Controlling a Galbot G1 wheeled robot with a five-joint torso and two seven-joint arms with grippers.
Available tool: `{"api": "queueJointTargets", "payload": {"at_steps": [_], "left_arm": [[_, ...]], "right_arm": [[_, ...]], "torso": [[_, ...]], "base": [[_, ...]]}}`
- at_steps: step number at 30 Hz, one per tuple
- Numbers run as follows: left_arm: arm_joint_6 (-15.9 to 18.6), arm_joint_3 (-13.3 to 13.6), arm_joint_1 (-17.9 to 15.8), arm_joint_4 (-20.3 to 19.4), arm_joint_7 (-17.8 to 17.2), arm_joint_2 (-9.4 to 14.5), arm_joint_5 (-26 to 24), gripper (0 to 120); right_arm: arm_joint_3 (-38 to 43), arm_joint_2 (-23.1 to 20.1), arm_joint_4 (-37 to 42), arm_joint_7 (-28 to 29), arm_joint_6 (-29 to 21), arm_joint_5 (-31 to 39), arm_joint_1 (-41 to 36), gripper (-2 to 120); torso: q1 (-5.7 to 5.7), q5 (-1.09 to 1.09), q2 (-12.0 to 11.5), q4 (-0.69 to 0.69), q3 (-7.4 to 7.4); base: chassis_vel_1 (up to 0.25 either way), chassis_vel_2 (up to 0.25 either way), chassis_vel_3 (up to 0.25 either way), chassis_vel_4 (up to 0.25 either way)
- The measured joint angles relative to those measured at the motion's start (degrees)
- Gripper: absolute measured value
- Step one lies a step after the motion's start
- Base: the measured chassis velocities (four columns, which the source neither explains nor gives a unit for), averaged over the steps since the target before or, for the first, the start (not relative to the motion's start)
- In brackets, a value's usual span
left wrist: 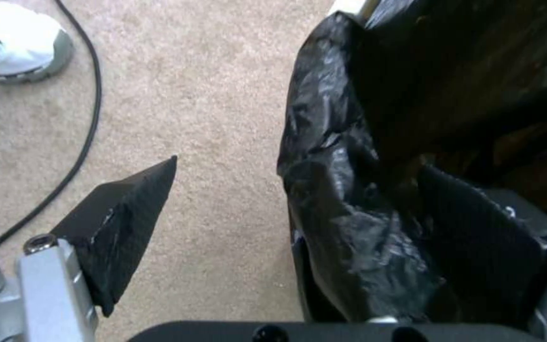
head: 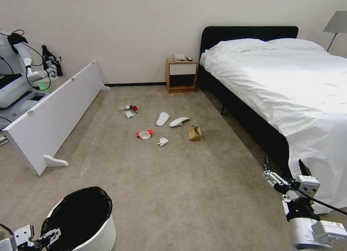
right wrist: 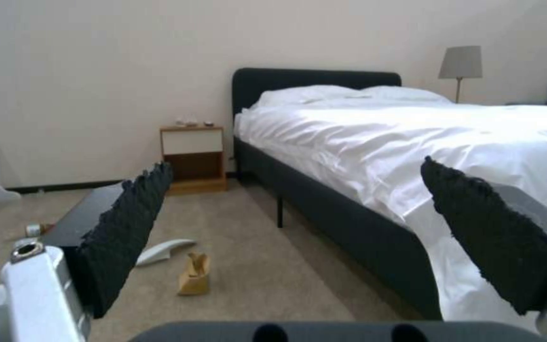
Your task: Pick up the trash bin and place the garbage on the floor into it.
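Beside left hand [head: 50,236], trash bin [head: 94,232] seemingly upright, mouth up.

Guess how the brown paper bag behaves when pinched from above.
The brown paper bag stands open-topped and creased, so it probably crumples under the fingers. It looks thin and empty, likely light. A sideways nudge may tip it on the carpet.

Even, bright room light; glare on the white bed [head: 289,81]; wrist views soft.
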Motion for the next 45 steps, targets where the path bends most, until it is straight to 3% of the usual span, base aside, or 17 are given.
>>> {"api": "queueJointTargets", "payload": {"at_steps": [7, 23, 27, 28, 34, 36, 45], "left_arm": [[0.0, 1.3, -1.2, 2.5, -0.1, 0.0, 0.5, 100], [-0.3, 2.6, -2.0, 3.3, -0.2, 0.0, 1.3, 96], [-0.4, 2.9, -2.1, 3.4, -0.2, -0.2, 1.4, 86], [-0.4, 3.1, -2.1, 3.3, -0.2, -0.3, 1.4, 75], [-0.4, 3.4, -2.1, 3.3, -0.1, -0.6, 1.2, 57], [-0.4, 3.5, -2.0, 3.3, -0.1, -0.9, 0.7, 42], [-0.3, 3.8, -2.1, 3.9, 0.1, -1.2, -0.5, 18]], "right_arm": [[0.0, 0.1, -0.4, 0.0, 0.0, 0.1, 0.5, 100], [0.2, 0.2, -0.6, 0.1, 0.0, 0.1, 0.6, 100], [0.2, 0.2, -0.6, 0.1, 0.0, 0.1, 0.6, 100], [0.2, 0.2, -0.6, 0.1, 0.0, 0.1, 0.6, 100], [0.2, 0.2, -0.6, 0.1, 0.0, 0.1, 0.5, 100], [0.3, 0.1, -0.6, 0.1, 0.0, 0.1, 0.4, 100], [0.5, -0.1, -0.4, 0.1, 0.3, 0.0, 0.0, 100]], "torso": [[0.0, 0.03, 0.0, 0.01, 0.0], [0.0, 0.05, 0.0, 0.02, -0.01], [0.0, 0.05, 0.0, 0.01, -0.01], [0.0, 0.04, 0.0, 0.01, -0.01], [0.0, 0.03, 0.0, 0.01, -0.01], [0.0, 0.03, 0.0, 0.01, -0.01], [0.0, 0.03, 0.0, 0.0, -0.01]], "base": [[0.0, 0.0, 0.0, 0.0], [0.0, 0.0, 0.0, 0.0], [0.0, 0.0, 0.0, 0.0], [0.0, 0.0, 0.0, 0.0], [0.0, 0.0, 0.0, 0.0], [0.0, 0.0, 0.0, 0.0], [0.0, 0.0, 0.0, 0.0]]}}
